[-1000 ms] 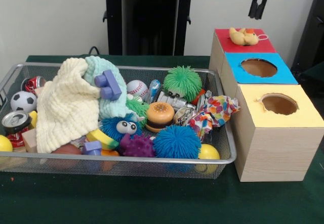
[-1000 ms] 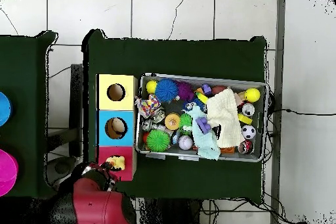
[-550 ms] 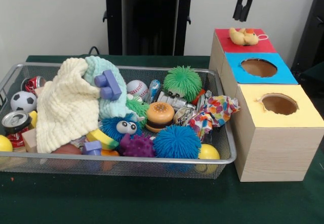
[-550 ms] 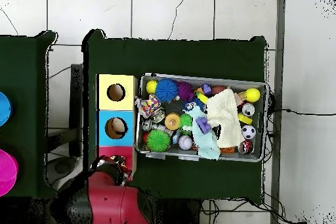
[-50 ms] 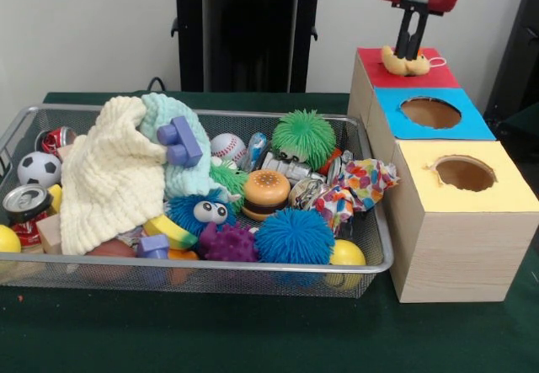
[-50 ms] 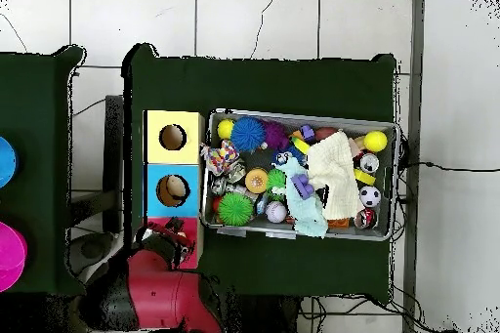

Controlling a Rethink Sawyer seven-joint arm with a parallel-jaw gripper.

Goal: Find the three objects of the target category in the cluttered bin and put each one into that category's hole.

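A yellow rubber duck (image 5: 396,61) lies on top of the red-topped box (image 5: 440,77), the farthest of three boxes to the right of the bin. My gripper (image 5: 408,54) hangs straight down onto the duck's back, its dark fingers (image 5: 402,32) a narrow gap apart and their tips touching the duck. In the overhead view the red arm (image 6: 156,295) covers the red box and hides the duck. The mesh bin (image 5: 253,265) holds a green spiky ball (image 5: 304,136), a blue spiky ball (image 5: 295,237), a burger toy (image 5: 266,192) and several other toys.
A blue-topped box (image 5: 431,114) and a yellow-topped box (image 5: 464,173), each with a round hole, stand in line with the red one. A cream cloth (image 5: 109,171) and a mint cloth (image 5: 173,150) cover the bin's left half. A black stand (image 5: 248,28) rises behind the bin.
The gripper has moved left and come down from the top edge onto the duck. The duck and the bin's contents have not moved.
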